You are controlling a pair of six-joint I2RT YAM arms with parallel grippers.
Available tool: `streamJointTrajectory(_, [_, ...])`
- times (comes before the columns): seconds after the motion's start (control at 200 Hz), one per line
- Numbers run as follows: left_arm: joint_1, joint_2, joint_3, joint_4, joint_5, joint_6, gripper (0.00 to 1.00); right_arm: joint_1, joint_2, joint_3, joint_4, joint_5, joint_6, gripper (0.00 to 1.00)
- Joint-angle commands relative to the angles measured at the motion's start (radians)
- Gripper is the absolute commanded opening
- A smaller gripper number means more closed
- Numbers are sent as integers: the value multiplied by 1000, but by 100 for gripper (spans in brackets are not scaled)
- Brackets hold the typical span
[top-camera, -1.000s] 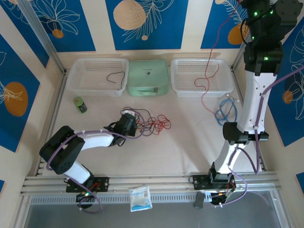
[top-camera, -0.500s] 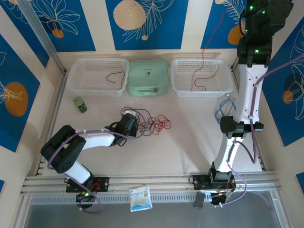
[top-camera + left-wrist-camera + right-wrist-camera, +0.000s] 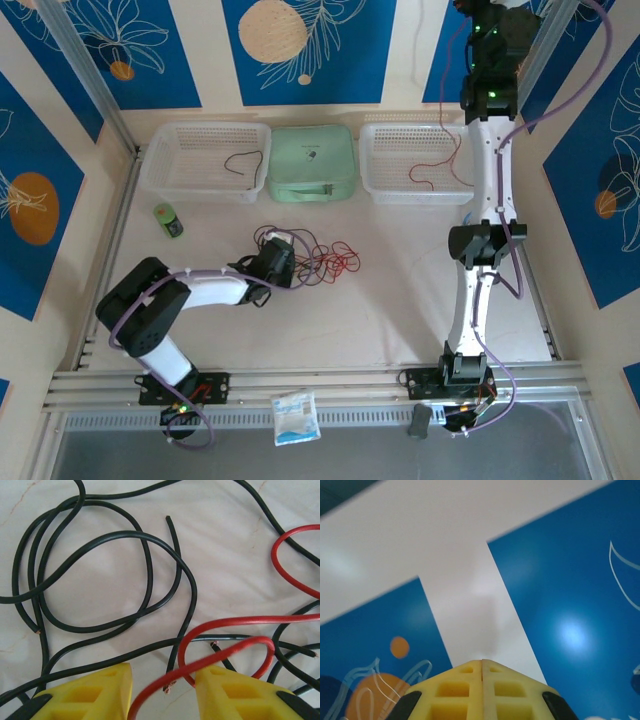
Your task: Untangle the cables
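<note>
The cables [image 3: 325, 260] lie tangled in red and black at mid-table. My left gripper [image 3: 292, 262] sits at the tangle's left edge. In the left wrist view it [image 3: 162, 672] is open, and a red cable [image 3: 225, 655] crosses the gap between its yellow fingers ungripped. Black loops [image 3: 100, 580] spread on the table beyond. My right arm [image 3: 490, 60] reaches high at the back right. A red cable [image 3: 444, 100] hangs from beside its top down into the right basket [image 3: 380, 190]. My right gripper [image 3: 482, 662] is shut, pads pressed together, facing the wall.
A left basket [image 3: 160, 180] holds one dark cable [image 3: 245, 160]. A green case [image 3: 312, 160] stands between the two baskets. A small green object [image 3: 168, 219] lies at the left. A white packet [image 3: 296, 415] rests on the front rail.
The right arm has swung left and lower, carrying the hanging red cable over the right basket. The left gripper has edged slightly right into the tangle.
</note>
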Motion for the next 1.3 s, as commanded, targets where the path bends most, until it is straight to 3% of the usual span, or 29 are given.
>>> streamJointTrajectory(0.0, [-13, 22, 28, -28, 3, -14, 38, 16, 16, -1, -6, -2, -54, 0])
streamJointTrajectory(0.235, [-15, 37, 36, -21, 10, -12, 37, 52, -10, -188, -130, -26, -96, 0])
streamJointTrajectory(0.335, [-16, 34, 35, -22, 8, -11, 37, 73, -93, -429, -97, -18, -99, 0])
streamJointTrajectory(0.495, [-15, 0, 30, -39, -3, -8, 39, 95, -298, -954, 163, 76, -101, 0])
streamJointTrajectory(0.73, [-17, -106, 72, -108, 0, 44, 53, 80, -435, -1328, 223, 166, -53, 0])
streamJointTrajectory(0.985, [-17, -235, 196, -240, 16, 133, 79, 22, -324, -1291, 33, 209, -22, 0])
streamJointTrajectory(1.296, [-16, -365, 312, -442, -20, 140, 90, -45, -82, -1014, -373, 155, 92, 0])
